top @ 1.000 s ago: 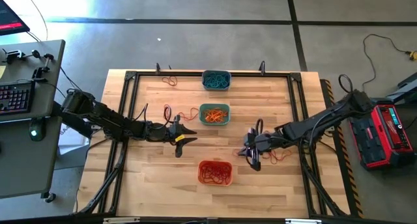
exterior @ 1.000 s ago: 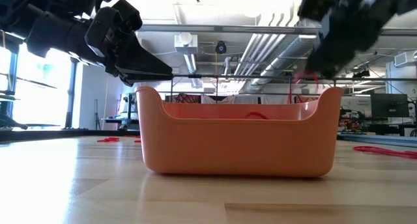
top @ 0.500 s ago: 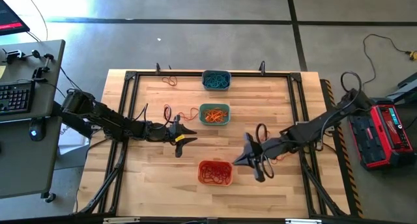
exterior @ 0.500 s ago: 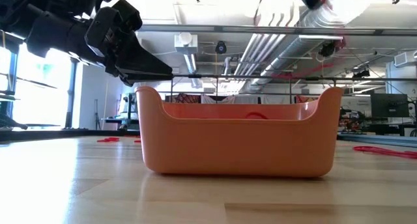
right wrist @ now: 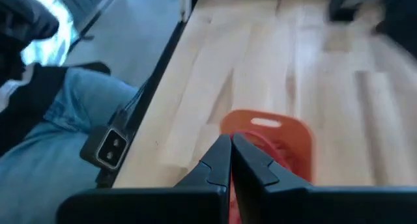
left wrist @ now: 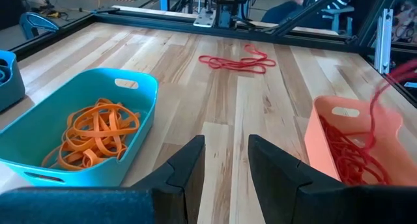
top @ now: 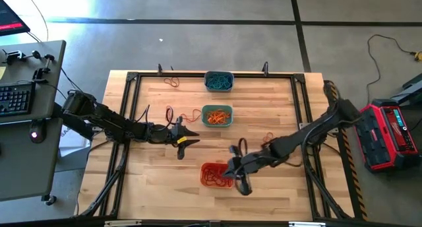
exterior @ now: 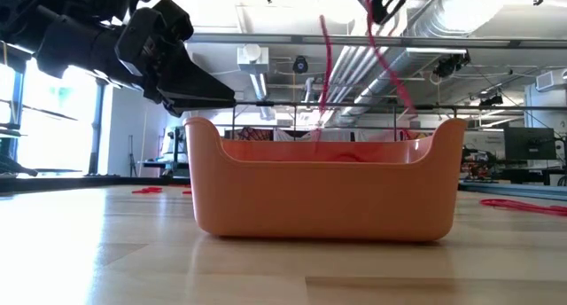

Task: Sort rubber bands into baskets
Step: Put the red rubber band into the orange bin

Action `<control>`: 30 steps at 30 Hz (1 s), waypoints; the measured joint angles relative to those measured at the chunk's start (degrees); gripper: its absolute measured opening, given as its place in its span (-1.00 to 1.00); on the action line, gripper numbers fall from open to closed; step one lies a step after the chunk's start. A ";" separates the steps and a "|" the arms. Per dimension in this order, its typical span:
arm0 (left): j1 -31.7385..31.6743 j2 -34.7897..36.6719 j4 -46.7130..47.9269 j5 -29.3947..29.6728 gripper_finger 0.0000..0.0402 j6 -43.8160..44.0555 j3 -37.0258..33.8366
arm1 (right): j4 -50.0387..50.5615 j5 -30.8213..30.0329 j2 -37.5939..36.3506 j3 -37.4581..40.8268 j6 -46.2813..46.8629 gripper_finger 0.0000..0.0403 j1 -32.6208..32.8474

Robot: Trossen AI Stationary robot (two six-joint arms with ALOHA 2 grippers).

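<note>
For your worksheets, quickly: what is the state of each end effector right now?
Left end effector: open, holding nothing, over the table beside the teal basket.
Right end effector: shut on a red rubber band dangling over the orange basket.

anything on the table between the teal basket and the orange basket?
No, bare wood between the teal basket and the orange basket in the high view. The left wrist view agrees: the nearest loose red rubber bands lie beyond that gap.

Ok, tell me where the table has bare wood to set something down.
Bare wood: the near-left corner, left of the orange basket, and the far-right stretch beyond the right hand. Crowded: the middle column of baskets, with the left hand beside the teal-green basket and loose red bands far-left.
</note>
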State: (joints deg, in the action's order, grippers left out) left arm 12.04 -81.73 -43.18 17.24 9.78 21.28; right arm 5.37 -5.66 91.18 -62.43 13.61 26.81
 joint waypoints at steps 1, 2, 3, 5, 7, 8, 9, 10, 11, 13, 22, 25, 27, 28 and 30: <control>-0.01 0.00 -0.02 -0.24 -0.45 0.02 0.00 | 0.14 0.99 1.27 -0.48 -0.05 -1.00 -0.34; 0.00 0.00 -0.01 -0.45 -0.45 0.02 0.01 | 0.27 1.69 2.46 -0.85 -0.11 -1.00 -0.78; 0.00 0.00 0.03 -0.54 -0.45 0.02 0.01 | 0.41 2.32 3.55 -1.20 -0.17 -1.00 -1.30; 0.01 0.00 0.02 -0.64 -0.45 0.02 0.02 | 0.46 3.76 5.55 -1.49 0.00 -1.00 -2.53; 0.01 0.00 0.04 -0.64 -0.45 0.02 0.02 | 1.00 5.54 7.24 -1.54 1.17 -1.00 -3.92; -0.01 0.00 0.04 -0.64 -0.45 0.02 0.02 | 1.48 6.60 7.98 -1.54 1.75 -1.00 -4.58; 0.00 0.00 0.04 -0.63 -0.45 0.04 0.02 | 1.76 7.90 8.68 -1.54 2.17 -1.00 -5.24; -0.01 0.00 0.04 -0.63 -0.45 0.04 0.02 | 1.72 9.43 9.18 -1.54 2.68 -1.00 -5.85; 0.01 0.00 0.06 -0.63 -0.45 0.04 0.00 | 1.66 11.15 9.65 -1.54 3.04 -1.00 -6.37; 0.00 0.00 0.04 -0.59 -0.45 0.06 0.01 | 1.37 13.64 10.16 -1.54 3.04 -1.00 -7.15; -0.05 0.00 0.07 10.51 -0.45 0.80 0.02 | 2.14 15.28 10.44 -1.54 0.89 -0.57 -7.58; -1.44 0.00 0.50 12.36 -0.45 2.83 0.05 | 2.00 13.85 10.44 -1.54 0.86 -0.34 -7.39; -3.56 0.00 1.62 11.79 -0.48 5.37 0.08 | 1.93 13.08 10.43 -1.57 0.53 -0.22 -7.36; -4.80 0.00 2.29 11.76 -0.50 6.69 0.08 | 2.29 12.66 10.24 -1.66 0.46 -0.19 -7.29; -7.49 0.00 4.07 11.47 -0.55 8.48 0.08 | 3.94 11.42 9.41 -1.69 0.08 -0.15 -7.26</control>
State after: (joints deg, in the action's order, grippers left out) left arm 4.55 -81.73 -39.10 28.70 18.26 21.37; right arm 9.31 5.76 100.60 -64.12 13.69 19.54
